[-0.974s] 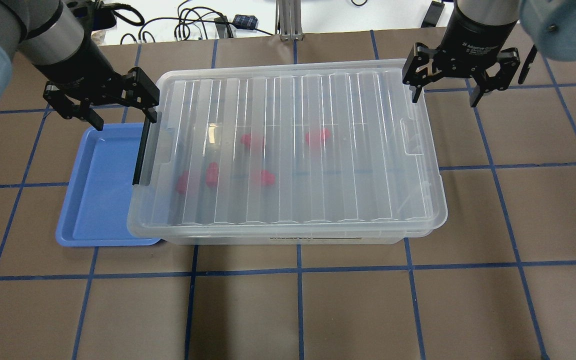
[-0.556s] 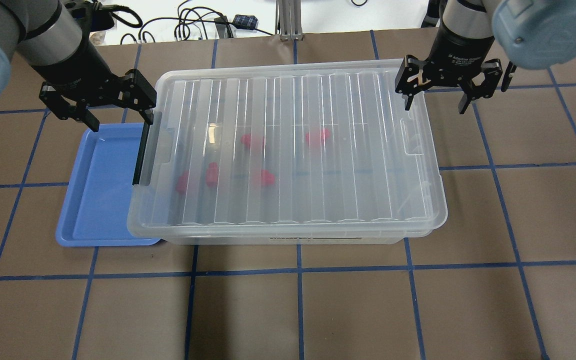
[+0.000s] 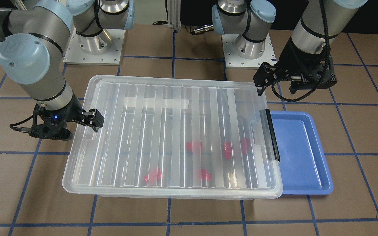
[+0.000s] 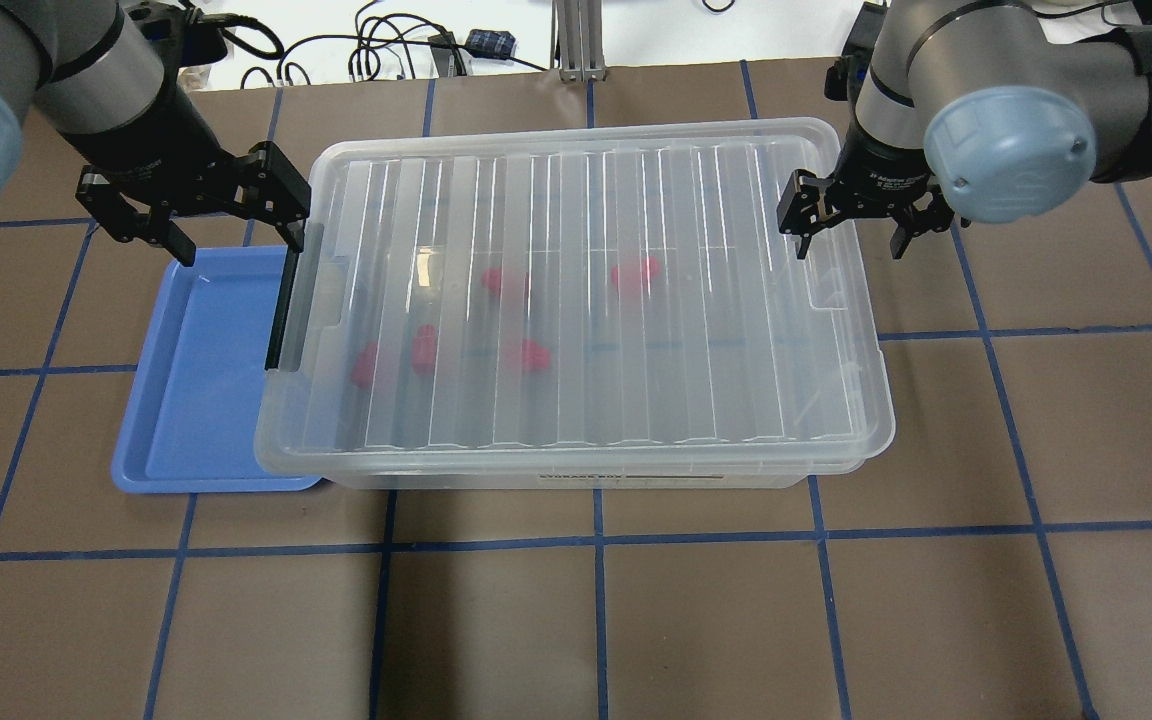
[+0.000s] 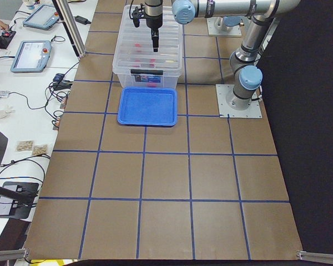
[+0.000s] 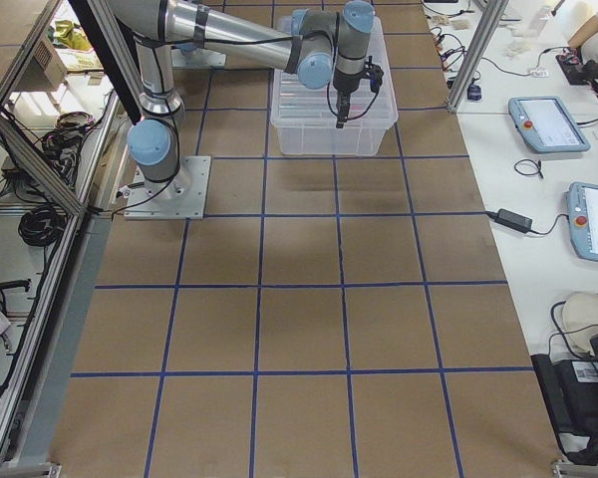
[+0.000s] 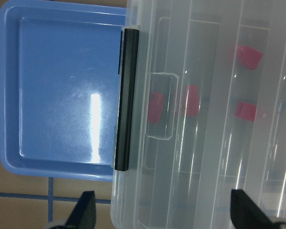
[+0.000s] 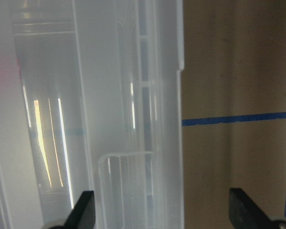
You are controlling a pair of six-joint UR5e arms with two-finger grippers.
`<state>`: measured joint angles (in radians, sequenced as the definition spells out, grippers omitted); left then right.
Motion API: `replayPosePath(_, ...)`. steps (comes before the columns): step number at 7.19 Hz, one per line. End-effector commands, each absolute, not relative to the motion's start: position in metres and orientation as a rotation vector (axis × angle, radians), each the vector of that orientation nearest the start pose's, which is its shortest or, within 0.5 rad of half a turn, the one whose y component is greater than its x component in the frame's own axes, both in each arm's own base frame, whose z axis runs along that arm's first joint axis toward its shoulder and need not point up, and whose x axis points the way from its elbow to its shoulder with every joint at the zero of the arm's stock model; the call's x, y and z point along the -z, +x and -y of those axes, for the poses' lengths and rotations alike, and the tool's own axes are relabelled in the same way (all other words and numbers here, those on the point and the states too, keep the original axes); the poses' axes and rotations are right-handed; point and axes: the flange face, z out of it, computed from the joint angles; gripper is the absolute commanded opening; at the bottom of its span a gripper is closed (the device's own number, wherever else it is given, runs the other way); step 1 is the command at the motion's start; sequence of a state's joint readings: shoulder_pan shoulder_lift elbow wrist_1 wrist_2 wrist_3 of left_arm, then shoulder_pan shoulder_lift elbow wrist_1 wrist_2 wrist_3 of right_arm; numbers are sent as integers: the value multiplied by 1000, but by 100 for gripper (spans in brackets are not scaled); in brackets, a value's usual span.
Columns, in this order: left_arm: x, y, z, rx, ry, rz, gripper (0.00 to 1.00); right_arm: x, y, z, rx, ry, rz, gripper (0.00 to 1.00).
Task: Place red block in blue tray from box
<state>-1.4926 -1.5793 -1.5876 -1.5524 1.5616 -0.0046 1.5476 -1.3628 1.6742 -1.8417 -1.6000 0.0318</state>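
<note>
The box [image 4: 696, 350] is a clear bin with its ribbed lid on and a black latch bar [image 4: 283, 305] at its left end. Several red blocks [image 4: 633, 275] lie inside, blurred through the lid. The empty blue tray [image 4: 201, 380] lies at the box's left end, partly under the lid's rim. My left gripper [image 4: 239, 240] is open above the tray's far edge and the latch end. My right gripper [image 4: 851, 243] is open and straddles the lid's right edge near the far corner. The left wrist view shows the latch [image 7: 125, 100], the tray [image 7: 62, 95] and four red blocks [image 7: 190, 100].
The brown table has blue grid tape [image 4: 596, 540]. Cables and a metal post [image 4: 576, 40] lie beyond the far edge. The arms' bases [image 3: 94, 42] stand behind the box in the front-facing view.
My right gripper has moved left and down to the lid's right edge, still open. My left gripper has shifted slightly. The box, tray and blocks have not moved.
</note>
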Motion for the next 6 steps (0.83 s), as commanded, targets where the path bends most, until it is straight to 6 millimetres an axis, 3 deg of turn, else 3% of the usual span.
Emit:
replayPosePath(1,-477,-95,504,-12,-131,-3148,100,-348,109,559,-40,36,-3176,100)
replayPosePath(6,-477,-94,503,-12,-128,-3148,100,-346,86,561,-54,-8,-3178,100)
